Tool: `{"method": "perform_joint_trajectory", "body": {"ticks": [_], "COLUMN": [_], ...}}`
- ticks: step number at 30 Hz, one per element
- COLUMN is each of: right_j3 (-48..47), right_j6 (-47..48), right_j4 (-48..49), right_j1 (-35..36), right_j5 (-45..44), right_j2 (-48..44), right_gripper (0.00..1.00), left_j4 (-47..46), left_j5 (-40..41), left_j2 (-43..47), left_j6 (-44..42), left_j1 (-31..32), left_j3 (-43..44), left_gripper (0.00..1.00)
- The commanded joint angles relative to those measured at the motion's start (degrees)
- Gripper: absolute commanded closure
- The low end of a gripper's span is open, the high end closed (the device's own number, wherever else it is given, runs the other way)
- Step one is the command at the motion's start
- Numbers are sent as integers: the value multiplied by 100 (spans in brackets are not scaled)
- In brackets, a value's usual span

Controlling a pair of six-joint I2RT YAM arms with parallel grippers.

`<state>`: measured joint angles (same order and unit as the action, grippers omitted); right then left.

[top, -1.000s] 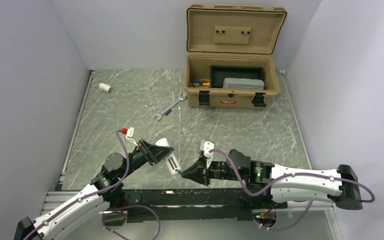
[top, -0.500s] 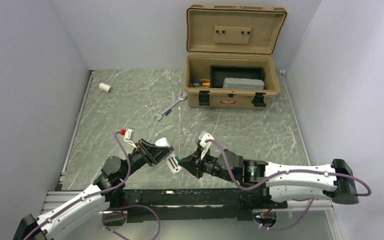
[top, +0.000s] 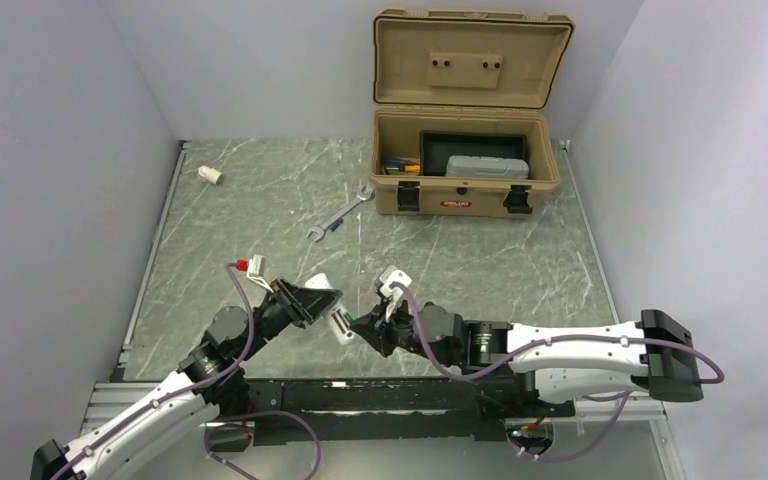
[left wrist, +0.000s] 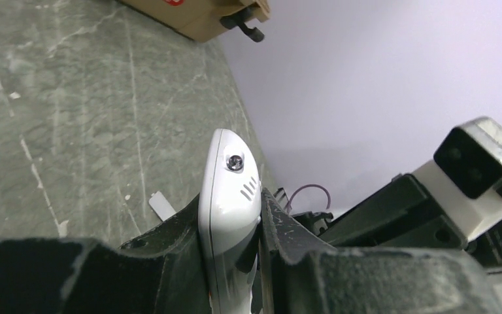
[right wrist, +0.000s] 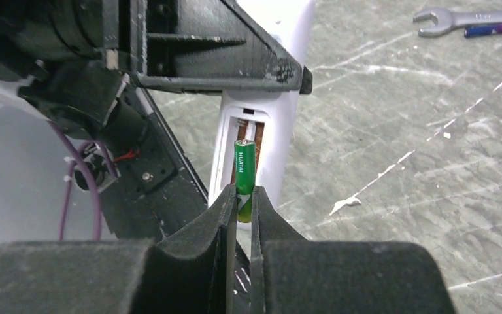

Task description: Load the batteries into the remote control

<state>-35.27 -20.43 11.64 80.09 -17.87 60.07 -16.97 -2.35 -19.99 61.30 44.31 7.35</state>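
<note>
My left gripper (top: 322, 300) is shut on the white remote control (top: 341, 325) and holds it above the table with its back facing the right arm. In the left wrist view the remote (left wrist: 227, 183) stands edge-on between the jaws of the left gripper (left wrist: 230, 208). My right gripper (right wrist: 244, 195) is shut on a green battery (right wrist: 244, 163), whose pale tip points into the remote's open battery compartment (right wrist: 256, 134). In the top view the right gripper (top: 364, 328) is right next to the remote. Another battery, a blue one, lies beside the wrench.
An open tan toolbox (top: 465, 190) stands at the back right. A silver wrench (top: 340, 213) lies in front of it and a stubby white cylinder (top: 209, 174) at the back left. A small white flat piece (left wrist: 160, 205) lies on the table below the remote.
My right arm has moved left with the battery, closing the gap to the remote. The left gripper has kept the remote almost still.
</note>
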Motion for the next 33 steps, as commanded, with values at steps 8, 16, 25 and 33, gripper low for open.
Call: {"method": "perform_joint_trajectory", "body": {"ticks": [8,16,25,33], "right_j3": [-331,-420,-497,-292], "right_j6": [-120,-272,-506,-706], "right_j4": [636,828,993,1017], "right_j1": [40,46,39,38], "right_j5": [-338,-422,-297,-512], "right_j2": [527,677,997,993], "right_gripper": [100,100,100,100], "left_j4": [606,315,346,398], "left_j5": [518,416,428,393], "left_j2": [319,103,145,184], "left_j6": [492,553,560,544], "left_j1": [-19,-13,-16,-16], "left_j3": [59,-27,-26,10], "left_gripper": [100,100,100,100]}}
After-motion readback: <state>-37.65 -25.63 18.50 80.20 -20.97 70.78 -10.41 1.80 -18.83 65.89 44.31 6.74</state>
